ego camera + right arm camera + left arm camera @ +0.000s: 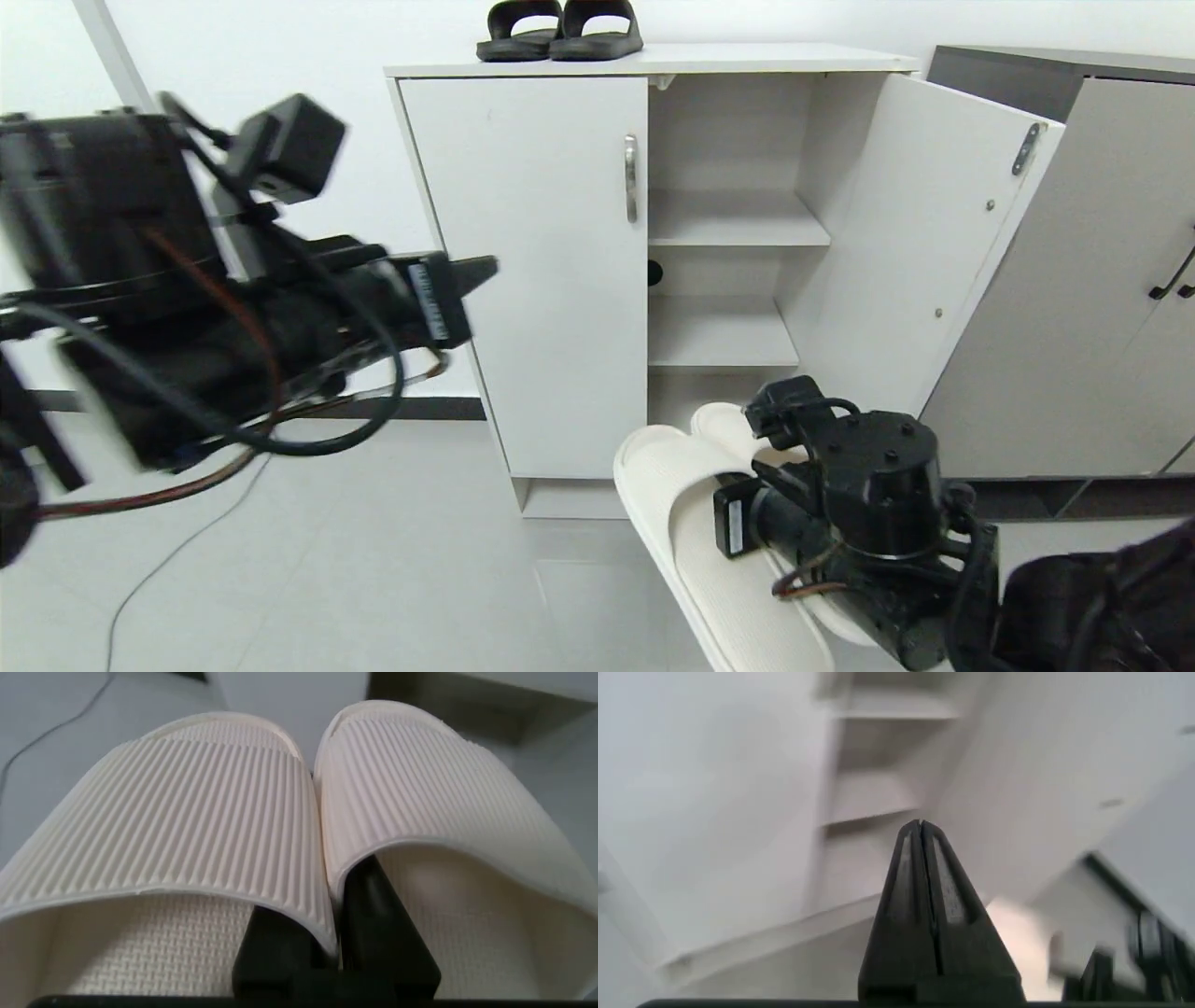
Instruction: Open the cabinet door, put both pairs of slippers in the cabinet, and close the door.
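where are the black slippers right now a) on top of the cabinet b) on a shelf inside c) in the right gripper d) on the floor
a: the black slippers sit on top of the cabinet; the right gripper holds the white slippers.

The left arm (187, 280) was black and boxy, with a square black camera (289, 145), a white label (428, 301) and looping black and reddish-brown cables (308, 450). Its gripper (921, 840) was a black tapered wedge with grey pads (945, 882). The right arm (878, 504) was black too, its round housing dotted with small screws (882, 457), with a second label (735, 527) on its side.
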You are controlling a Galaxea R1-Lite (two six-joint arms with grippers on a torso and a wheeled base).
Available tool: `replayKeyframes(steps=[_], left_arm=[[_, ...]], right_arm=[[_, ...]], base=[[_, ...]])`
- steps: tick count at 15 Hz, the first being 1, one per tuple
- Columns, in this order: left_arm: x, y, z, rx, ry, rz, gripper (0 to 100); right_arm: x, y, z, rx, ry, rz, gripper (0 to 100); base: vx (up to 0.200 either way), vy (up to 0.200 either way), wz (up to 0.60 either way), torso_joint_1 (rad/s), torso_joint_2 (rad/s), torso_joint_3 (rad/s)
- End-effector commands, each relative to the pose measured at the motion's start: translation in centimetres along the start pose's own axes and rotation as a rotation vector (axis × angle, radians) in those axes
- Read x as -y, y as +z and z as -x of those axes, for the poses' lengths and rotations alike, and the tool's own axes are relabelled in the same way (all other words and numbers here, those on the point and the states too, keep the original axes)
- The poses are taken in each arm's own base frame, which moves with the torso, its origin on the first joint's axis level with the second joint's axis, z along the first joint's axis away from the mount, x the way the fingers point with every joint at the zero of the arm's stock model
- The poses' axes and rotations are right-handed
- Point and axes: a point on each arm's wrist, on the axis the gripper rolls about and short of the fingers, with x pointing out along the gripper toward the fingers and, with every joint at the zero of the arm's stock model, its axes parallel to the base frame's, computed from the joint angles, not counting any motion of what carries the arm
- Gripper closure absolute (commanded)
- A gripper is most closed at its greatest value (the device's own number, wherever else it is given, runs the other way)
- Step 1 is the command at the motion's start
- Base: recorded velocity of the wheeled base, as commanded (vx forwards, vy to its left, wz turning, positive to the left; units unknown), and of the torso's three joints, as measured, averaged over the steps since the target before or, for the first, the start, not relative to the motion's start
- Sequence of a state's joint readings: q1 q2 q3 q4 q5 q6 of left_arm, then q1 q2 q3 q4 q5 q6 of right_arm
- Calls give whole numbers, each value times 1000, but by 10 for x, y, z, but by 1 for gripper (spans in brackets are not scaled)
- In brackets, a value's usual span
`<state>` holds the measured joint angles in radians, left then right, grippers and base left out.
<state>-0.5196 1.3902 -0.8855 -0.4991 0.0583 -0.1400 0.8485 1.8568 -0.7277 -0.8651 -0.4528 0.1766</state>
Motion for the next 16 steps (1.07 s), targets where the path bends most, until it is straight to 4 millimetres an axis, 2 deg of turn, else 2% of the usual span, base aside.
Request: replayKeyframes(steps=[1,2,4,5,7,8,9,12,13,14,15,16], left_arm=[[-24,-24,150,-22,326,-72,100],[-28,-37,190,2,423,-82,100],[-32,-73,246,24,686,-114,100],[-29,-90,264,51,762,-116,100],[-19,-141,285,60,943,-192,100],[-22,-158,284,59,969,-174,100],[-25,-163,283,78,979,-143,100],[-33,-193,265,22,770,-155,100],[-33,-193,259,98,636,-177,100],[-33,-193,259,97,630,-177,100],[-31,-199,257,43,491,-166,100],[-30,-201,257,16,437,-169,100]], right_arm=[[7,-4,-40,5,-109,-11,100],[10,1,-48,15,-136,-18,100],[11,6,-55,10,-205,-13,100],[11,7,-56,10,-215,-11,100],[9,4,-55,1,-215,-5,100],[9,3,-56,-3,-215,-3,100],[9,0,-57,-8,-216,0,100],[9,-3,-57,-15,-216,4,100],[9,-3,-57,-16,-216,5,100],[9,-3,-57,-16,-216,5,100],[8,-1,-58,-9,-212,5,100],[7,0,-59,-6,-211,4,100]], base=[[0,0,0,0,0,0],[0,0,0,0,0,0],[0,0,0,0,0,0],[0,0,0,0,0,0],[0,0,0,0,0,0],[0,0,0,0,0,0],[0,0,0,0,0,0],[0,0,0,0,0,0],[0,0,0,0,0,0],[0,0,0,0,0,0],[0,0,0,0,0,0],[0,0,0,0,0,0]])
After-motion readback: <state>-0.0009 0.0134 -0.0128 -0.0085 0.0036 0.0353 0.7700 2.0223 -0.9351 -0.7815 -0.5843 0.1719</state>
